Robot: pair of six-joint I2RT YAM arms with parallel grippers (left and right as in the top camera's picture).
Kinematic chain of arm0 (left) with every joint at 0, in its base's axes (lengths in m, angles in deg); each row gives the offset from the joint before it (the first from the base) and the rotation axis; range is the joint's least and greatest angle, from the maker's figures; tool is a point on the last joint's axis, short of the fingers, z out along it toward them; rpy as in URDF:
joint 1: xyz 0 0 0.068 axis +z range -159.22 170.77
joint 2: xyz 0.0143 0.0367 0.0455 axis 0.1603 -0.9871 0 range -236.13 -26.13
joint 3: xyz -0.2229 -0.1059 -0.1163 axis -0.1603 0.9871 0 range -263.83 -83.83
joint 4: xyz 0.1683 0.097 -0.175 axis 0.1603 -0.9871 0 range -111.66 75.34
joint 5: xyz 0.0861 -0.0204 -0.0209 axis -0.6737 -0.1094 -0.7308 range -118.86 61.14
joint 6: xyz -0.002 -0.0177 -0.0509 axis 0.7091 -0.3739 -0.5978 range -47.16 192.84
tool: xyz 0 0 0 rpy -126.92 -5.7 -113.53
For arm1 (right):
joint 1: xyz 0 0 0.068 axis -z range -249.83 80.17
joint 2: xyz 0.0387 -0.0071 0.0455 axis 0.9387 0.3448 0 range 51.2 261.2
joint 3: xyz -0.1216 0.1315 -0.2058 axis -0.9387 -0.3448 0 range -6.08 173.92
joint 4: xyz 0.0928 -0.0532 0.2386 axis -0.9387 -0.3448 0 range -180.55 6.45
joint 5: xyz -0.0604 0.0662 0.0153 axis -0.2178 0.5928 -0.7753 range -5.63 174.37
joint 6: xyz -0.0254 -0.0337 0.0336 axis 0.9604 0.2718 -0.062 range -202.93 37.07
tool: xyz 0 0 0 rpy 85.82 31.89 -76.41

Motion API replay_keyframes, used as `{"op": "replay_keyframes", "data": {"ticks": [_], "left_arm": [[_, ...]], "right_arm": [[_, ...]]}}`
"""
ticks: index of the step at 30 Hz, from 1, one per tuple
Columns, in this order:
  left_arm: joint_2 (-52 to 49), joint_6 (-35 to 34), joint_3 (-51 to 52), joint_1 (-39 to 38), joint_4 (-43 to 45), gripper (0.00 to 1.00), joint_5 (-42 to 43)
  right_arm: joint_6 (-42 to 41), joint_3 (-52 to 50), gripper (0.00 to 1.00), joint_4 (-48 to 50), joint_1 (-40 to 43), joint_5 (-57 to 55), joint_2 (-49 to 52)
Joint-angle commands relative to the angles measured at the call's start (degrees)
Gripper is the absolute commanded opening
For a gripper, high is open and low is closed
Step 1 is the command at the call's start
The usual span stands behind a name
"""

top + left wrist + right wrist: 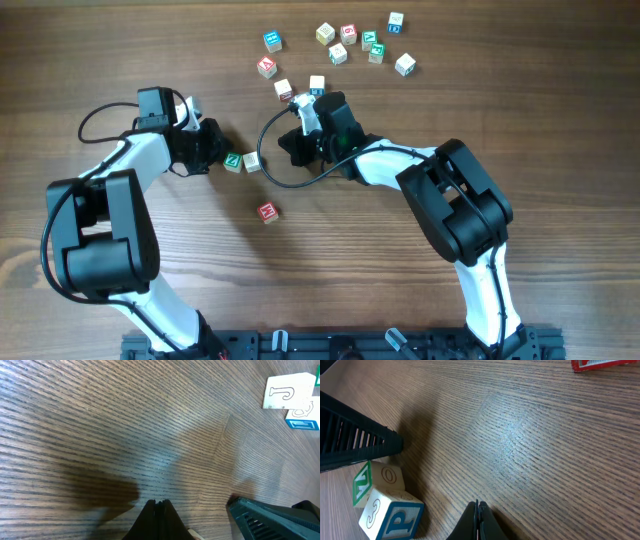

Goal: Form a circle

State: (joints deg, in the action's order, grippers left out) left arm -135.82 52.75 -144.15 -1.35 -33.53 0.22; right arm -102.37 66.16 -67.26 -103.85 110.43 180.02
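Note:
Small wooden letter blocks lie on the wooden table. Several are scattered at the far side, among them a blue-faced one (pixel 272 41), a red-faced one (pixel 266 67) and a white one (pixel 404 65). A green-faced block (pixel 232 161) and a pale block (pixel 251 161) sit side by side just right of my left gripper (pixel 220 152), which is shut and empty (pixel 159 505). A red block (pixel 267 211) lies alone nearer the front. My right gripper (pixel 285 143) is shut on nothing (pixel 477 507), low over bare wood right of that pair.
In the right wrist view the green-faced block (pixel 362 482) and a blue P block (pixel 392 517) sit at lower left under the left gripper's black body (pixel 355 440). The left wrist view shows a white J block (pixel 290 391) at top right.

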Motion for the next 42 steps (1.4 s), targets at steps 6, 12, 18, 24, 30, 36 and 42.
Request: {"op": "replay_keyframes", "data": {"ticks": [6,12,18,24,30,36,42], "left_arm": [[-0.94,-0.31,0.42,-0.07,0.17,0.04,1.14],[-0.94,-0.28,0.42,0.00,0.35,0.04,1.07],[-0.94,-0.31,0.42,1.79,2.54,0.04,0.85],[-0.94,-0.33,0.42,2.10,0.33,0.04,0.87],[-0.94,-0.33,0.42,2.10,-1.40,0.04,0.90],[-0.94,-0.33,0.42,2.08,-1.57,0.04,0.96],[-0.94,-0.31,0.42,1.95,-1.57,0.04,2.56]], "right_arm": [[-0.22,-0.20,0.04,-0.87,-0.02,-1.66,1.09],[-0.15,-0.20,0.04,-2.71,-0.02,-3.19,1.09],[-0.20,-0.20,0.04,-3.13,-0.02,-3.19,1.09],[-0.11,-0.20,0.04,-3.06,-0.02,-3.39,1.09],[-0.13,-0.20,0.04,-3.06,-0.02,-3.39,1.09],[-0.15,-0.20,0.05,-3.06,-0.02,-3.39,1.09],[-0.13,-0.20,0.04,-3.06,-0.02,-3.39,1.09]]}}
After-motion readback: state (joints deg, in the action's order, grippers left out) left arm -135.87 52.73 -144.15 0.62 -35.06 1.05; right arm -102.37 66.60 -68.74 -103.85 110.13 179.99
